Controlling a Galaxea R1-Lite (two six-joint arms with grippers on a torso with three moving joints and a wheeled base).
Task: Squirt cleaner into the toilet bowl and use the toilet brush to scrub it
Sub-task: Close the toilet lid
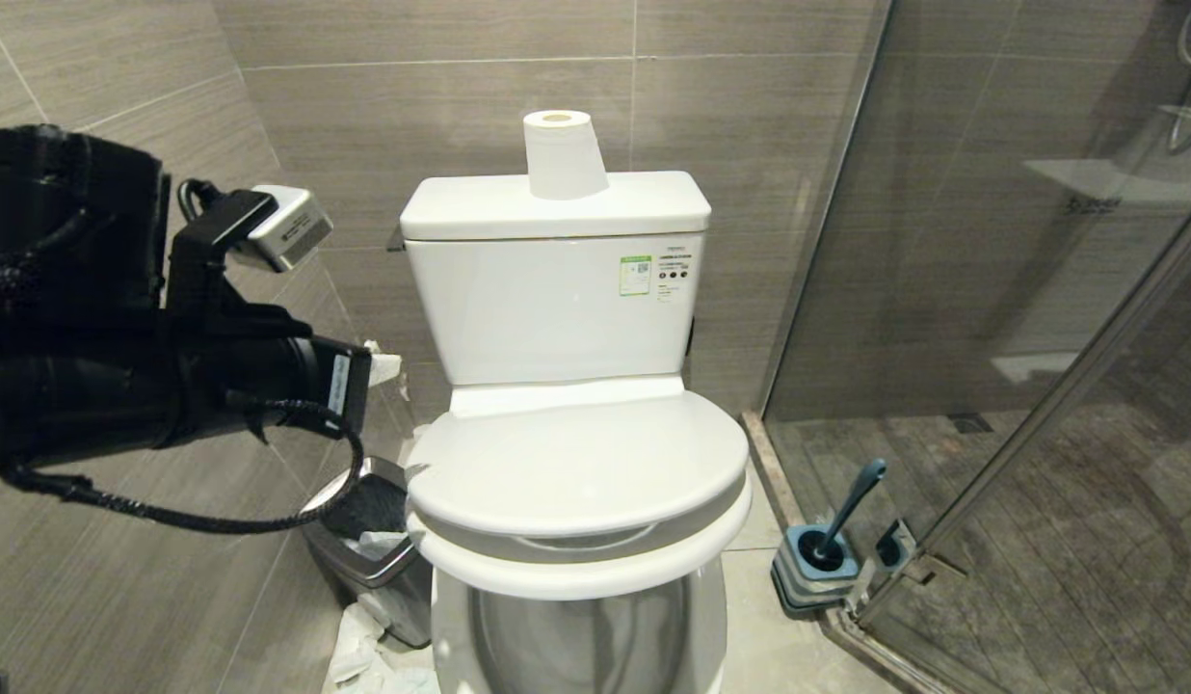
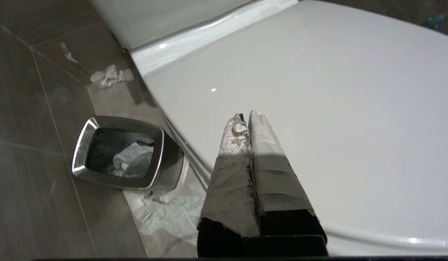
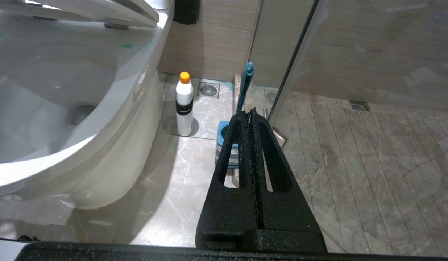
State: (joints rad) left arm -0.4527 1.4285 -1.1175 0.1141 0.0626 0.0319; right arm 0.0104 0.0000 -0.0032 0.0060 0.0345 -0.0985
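Overhead, the left gripper (image 2: 245,117) is hovering pressed shut and empty above the glossy white ceramic toilet bowl's (image 2: 318,108) partly raised lid; the right gripper (image 3: 250,115) is hanging clamped, empty, near the teal-handled toilet brush (image 3: 244,85).

The white plastic lid (image 1: 576,463) is tilted partly up over the white ceramic toilet bowl (image 1: 576,569), open beneath it. The shiny metal bin (image 1: 369,540) crowds the gap by the grey tiled wall (image 1: 123,578). A glass shower door (image 1: 991,289) closes off the other side.

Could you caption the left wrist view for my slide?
Shut left gripper above the partly raised toilet lid, chrome-rimmed bin beside it.
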